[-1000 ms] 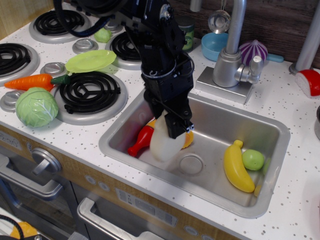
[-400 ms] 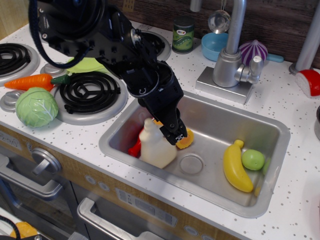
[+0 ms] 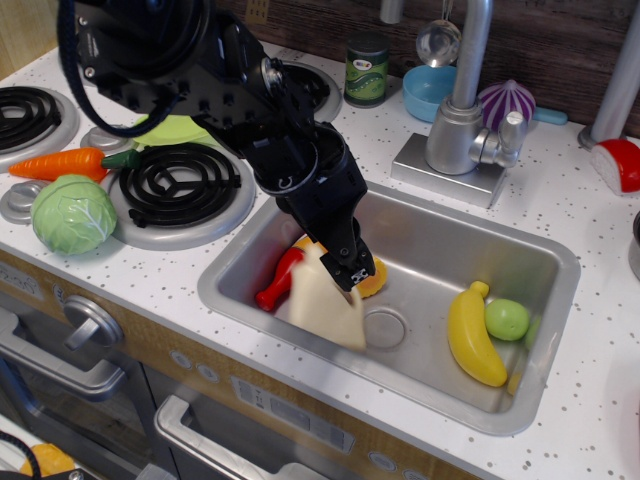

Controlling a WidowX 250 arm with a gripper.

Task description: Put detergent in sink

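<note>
The detergent (image 3: 325, 300) lay inside the sink (image 3: 545, 262), in the left-centre of the basin, blurred and tipped over. Its long axis ran diagonally, with the narrow neck toward the upper left, near the gripper, and the wide base toward the lower right, close to the drain (image 3: 384, 327). Whether it rested on the floor of the basin or was mid-fall could not be told from the blur.

The task looked essentially done: the bottle was within the basin walls. What seemed left was for it to settle and for the arm to clear off.

The gripper (image 3: 349, 272) hung just above the bottle's upper end, touching or nearly so. Whether its jaws were parted or closed could not be made out against the dark arm.

A ketchup bottle (image 3: 278, 282) lay just left of the detergent, and an orange piece (image 3: 372, 280) showed behind the gripper. A banana (image 3: 472, 334) and a green fruit (image 3: 506, 319) sat well apart at the right of the basin.
</note>
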